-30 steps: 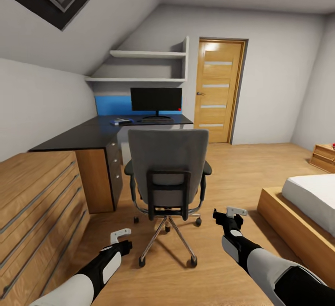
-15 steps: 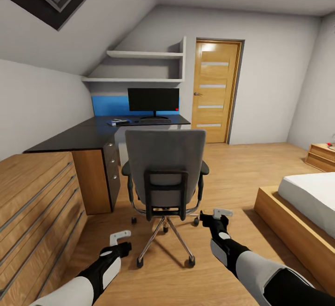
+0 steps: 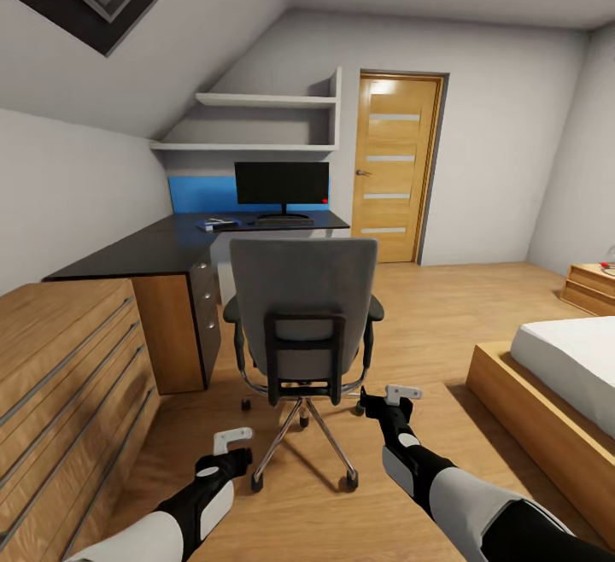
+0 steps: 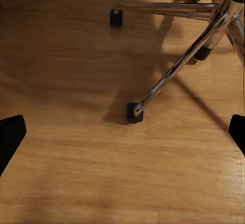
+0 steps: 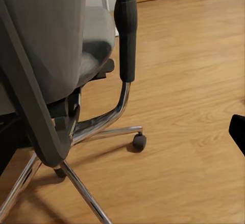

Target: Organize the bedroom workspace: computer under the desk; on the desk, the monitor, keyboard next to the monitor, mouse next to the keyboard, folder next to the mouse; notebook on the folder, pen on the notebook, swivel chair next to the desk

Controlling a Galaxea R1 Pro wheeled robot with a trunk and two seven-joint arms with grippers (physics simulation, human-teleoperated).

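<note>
I hold both end effectors open and empty — my right end effector [image 3: 386, 397] sits nearer the grey upholstered swivel chair [image 3: 303, 314], just right of it.

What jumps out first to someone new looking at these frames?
The grey swivel chair stands centre-stage with its back to the camera, between the robot and the black desk. Beyond it, the dark monitor sits on the desk before a blue wall panel, beside the wooden door. Low in the head view, the left gripper and right gripper flank the chair's chrome base.
</note>
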